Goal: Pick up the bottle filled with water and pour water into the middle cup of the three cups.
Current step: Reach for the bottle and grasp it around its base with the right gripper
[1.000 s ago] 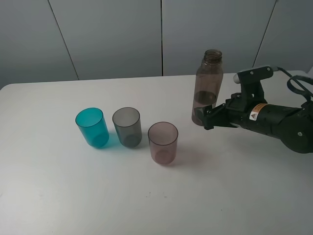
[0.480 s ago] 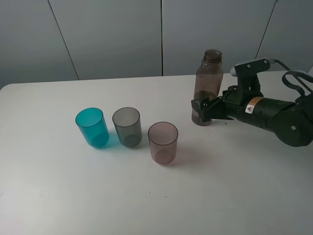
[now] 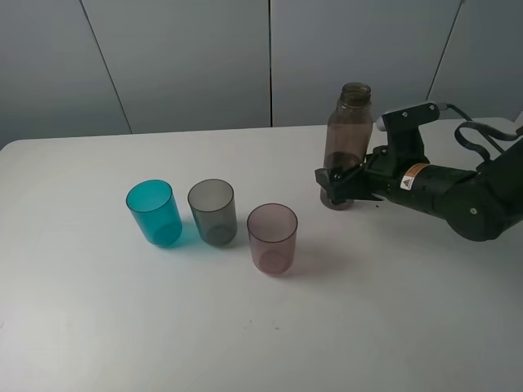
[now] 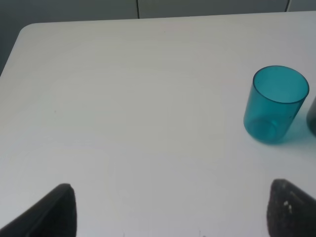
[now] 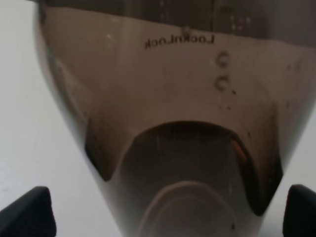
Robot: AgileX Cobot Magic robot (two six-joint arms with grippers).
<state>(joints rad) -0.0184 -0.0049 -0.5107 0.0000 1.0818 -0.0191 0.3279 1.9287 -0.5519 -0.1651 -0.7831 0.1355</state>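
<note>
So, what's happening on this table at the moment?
The right gripper is open around the base of the bottle, which stands upright on the table, not lifted. Left of it stand the teal cup, the middle cup and the mauve cup, untouched. The left gripper hangs open near the teal cup.

White matte table (image 3: 245, 343) across the lower two thirds of the high view, rounded at the far left corner, with its pale far edge running about a third of the way down the frame. Behind it, along the top, a grey wall (image 3: 188, 57) of flat panels, split by thin dark seams (image 3: 270, 61): one upright near the centre, one slanted at upper left, another slanted at upper right. Soft, even light; only faint, blurred shadows on the tabletop. Same white surface and rounded corner in the left wrist view, with dark grey beyond the table's edge.
</note>
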